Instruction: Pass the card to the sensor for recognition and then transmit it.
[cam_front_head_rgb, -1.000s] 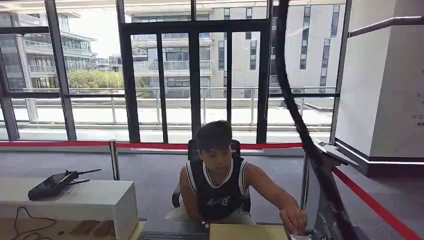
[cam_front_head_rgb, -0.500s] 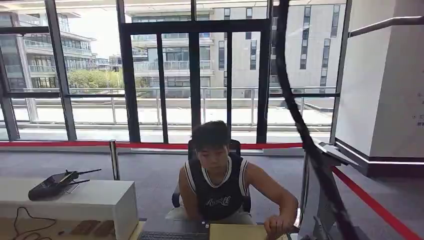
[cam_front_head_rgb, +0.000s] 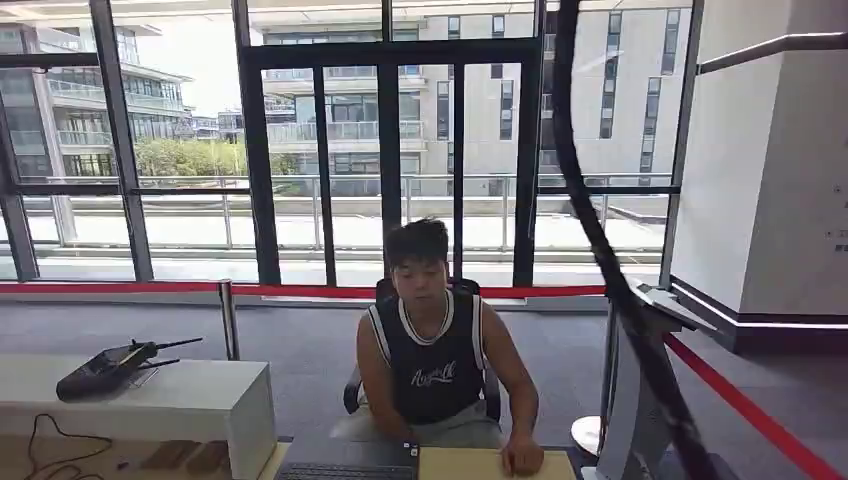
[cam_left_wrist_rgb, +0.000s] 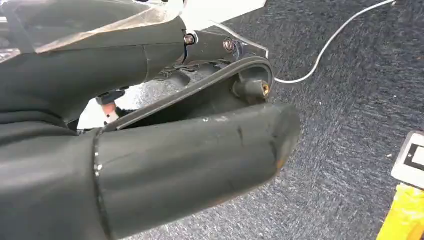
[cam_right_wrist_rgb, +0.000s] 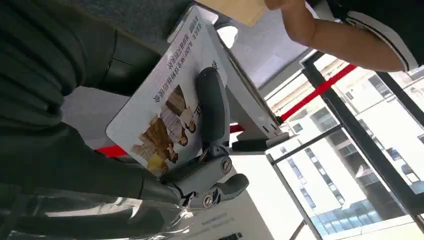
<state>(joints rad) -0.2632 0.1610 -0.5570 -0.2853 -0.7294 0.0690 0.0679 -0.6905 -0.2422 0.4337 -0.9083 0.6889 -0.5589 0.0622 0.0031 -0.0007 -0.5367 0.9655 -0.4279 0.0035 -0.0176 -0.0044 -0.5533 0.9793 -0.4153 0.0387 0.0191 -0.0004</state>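
In the right wrist view my right hand (cam_right_wrist_rgb: 75, 130) holds a white card (cam_right_wrist_rgb: 165, 100) printed with a picture and text; a dark finger (cam_right_wrist_rgb: 212, 107) lies across its face. Just past the card stands a grey stand with a sloped top (cam_right_wrist_rgb: 252, 112), seen at the lower right in the head view as the grey stand (cam_front_head_rgb: 640, 400). A person (cam_front_head_rgb: 430, 360) sits facing me behind the desk, one hand (cam_front_head_rgb: 522, 458) resting on a tan board (cam_front_head_rgb: 470, 466). My left hand (cam_left_wrist_rgb: 150, 150) hangs above dark carpet with nothing in it, thumb out.
A white bench (cam_front_head_rgb: 190, 400) at the left carries a black device (cam_front_head_rgb: 105, 370). A red barrier belt (cam_front_head_rgb: 745, 405) runs along the right and back. A keyboard (cam_front_head_rgb: 345, 471) lies by the tan board. A white cable (cam_left_wrist_rgb: 325, 45) crosses the carpet.
The person drew their arm back from the grey stand at the right, laid the hand on the tan board and sat up straight.
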